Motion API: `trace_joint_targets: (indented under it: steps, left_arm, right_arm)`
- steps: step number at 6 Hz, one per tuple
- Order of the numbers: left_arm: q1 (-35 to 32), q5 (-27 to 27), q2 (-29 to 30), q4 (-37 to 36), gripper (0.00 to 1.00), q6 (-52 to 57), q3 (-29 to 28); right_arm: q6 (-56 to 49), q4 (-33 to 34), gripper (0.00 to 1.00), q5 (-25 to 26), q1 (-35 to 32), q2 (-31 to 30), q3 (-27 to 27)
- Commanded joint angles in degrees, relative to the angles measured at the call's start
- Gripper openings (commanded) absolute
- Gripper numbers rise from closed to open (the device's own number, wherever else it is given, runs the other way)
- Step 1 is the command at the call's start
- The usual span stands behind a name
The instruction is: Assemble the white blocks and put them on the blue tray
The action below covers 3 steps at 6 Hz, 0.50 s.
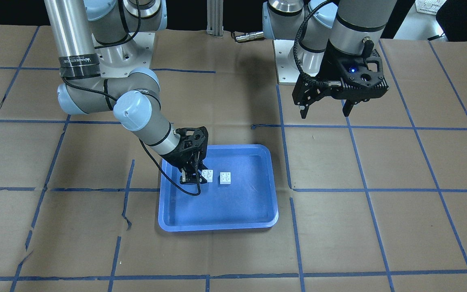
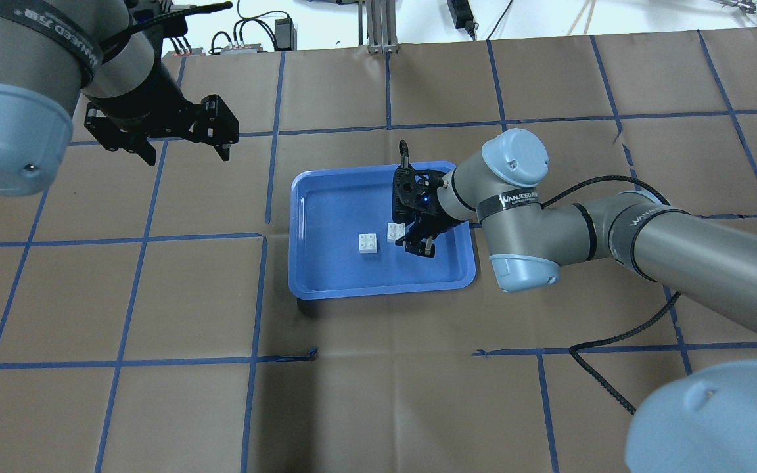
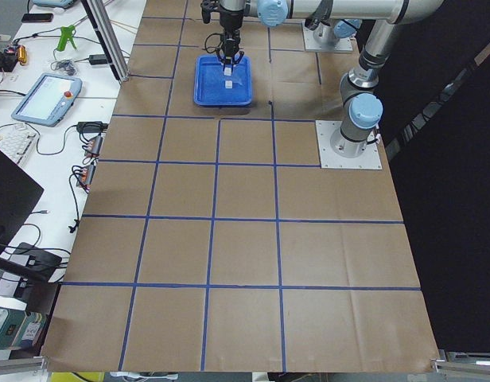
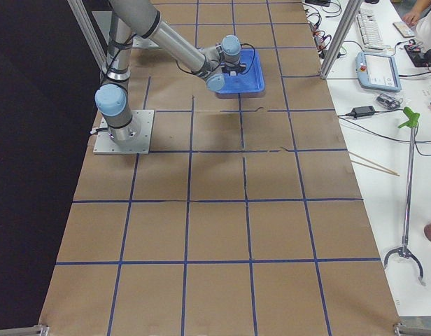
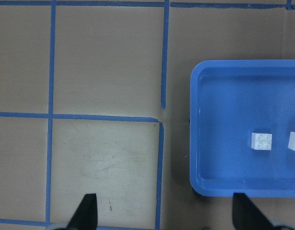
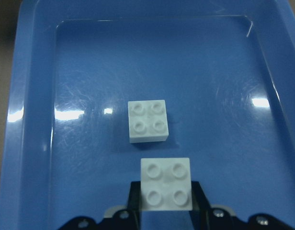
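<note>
Two white blocks lie inside the blue tray (image 1: pixel 217 225) near its middle, a small gap apart. My right gripper (image 1: pixel 195 176) is down in the tray, its fingers (image 6: pixel 136 196) against both sides of one white block (image 6: pixel 165 184), also seen from the front (image 1: pixel 207 175). I cannot tell whether that block is lifted. The other white block (image 6: pixel 147 121) sits free on the tray floor (image 2: pixel 368 243). My left gripper (image 2: pixel 184 154) is open and empty, hovering high over the table away from the tray (image 5: pixel 195 143).
The table is brown paper with a grid of blue tape lines (image 2: pixel 267 236). Both arm bases (image 1: pixel 128 52) stand at the robot's edge. Side benches with a teach pendant (image 3: pixel 46 95) and cables lie off the table.
</note>
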State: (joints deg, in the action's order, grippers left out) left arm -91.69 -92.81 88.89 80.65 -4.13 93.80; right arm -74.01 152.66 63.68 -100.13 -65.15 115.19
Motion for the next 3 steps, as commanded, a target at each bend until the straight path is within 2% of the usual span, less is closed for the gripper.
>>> trace_joint_targets:
  steps: [1,3]
  left_arm:
    - [0.2,-0.4,-0.2,0.1,1.00,0.0,0.2]
    - [0.4,-0.3,0.1,-0.4,1.00,0.0,0.4]
  right_arm:
    - [2.2,2.4,0.24,0.0,-0.3,1.9,-0.1]
    - [3.3,2.3,0.24,0.0,-1.3,2.0,-0.4]
